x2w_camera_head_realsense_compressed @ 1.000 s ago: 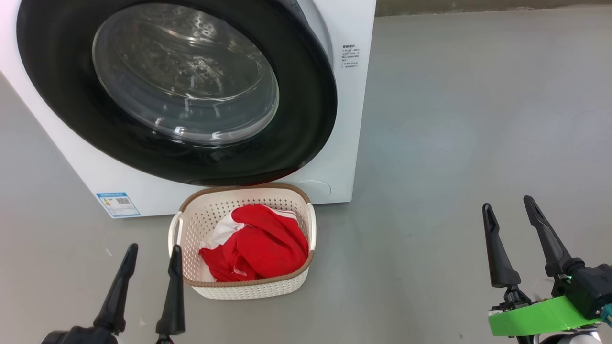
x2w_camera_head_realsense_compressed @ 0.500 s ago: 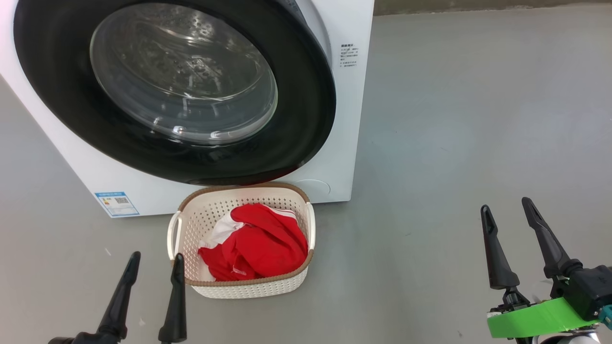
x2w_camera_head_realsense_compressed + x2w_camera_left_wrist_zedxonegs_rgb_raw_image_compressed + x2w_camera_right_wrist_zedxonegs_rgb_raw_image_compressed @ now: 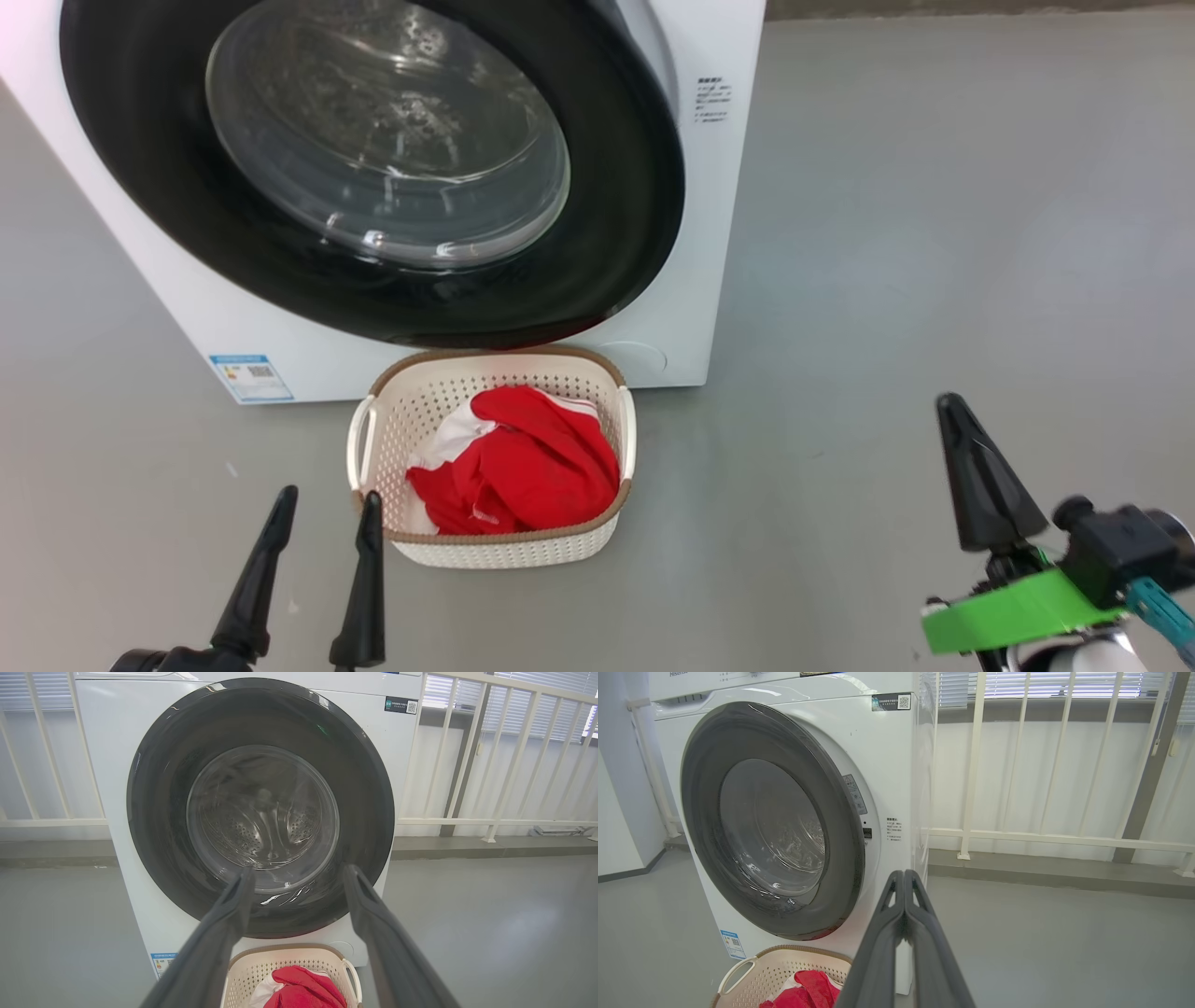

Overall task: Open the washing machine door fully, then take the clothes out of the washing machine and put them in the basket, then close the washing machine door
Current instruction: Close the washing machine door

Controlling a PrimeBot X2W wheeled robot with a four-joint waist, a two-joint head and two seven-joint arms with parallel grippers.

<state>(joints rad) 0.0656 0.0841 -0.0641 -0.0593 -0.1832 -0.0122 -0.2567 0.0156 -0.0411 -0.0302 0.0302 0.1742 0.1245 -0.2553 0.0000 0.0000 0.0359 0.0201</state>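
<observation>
Red clothes [image 3: 523,462] in the basket [image 3: 504,553], nothing gripped
The basket sits on the floor [image 3: 887,280] right under the washing machine door [image 3: 621,233]. The left gripper [image 3: 330,495] hangs just beside the basket's near left corner, fingers spread and empty. The right gripper [image 3: 952,406] is well off to the right over bare floor. Its fingers were apart a moment ago and are now pinched together on nothing.

The big white front-loading washing machine [image 3: 889,765] carries a black QR-code sticker [image 3: 891,702], a blue-bordered QR label [image 3: 242,377] and a block of small dark print [image 3: 712,101], all too small to read; its brand word [image 3: 679,674] is cropped.
</observation>
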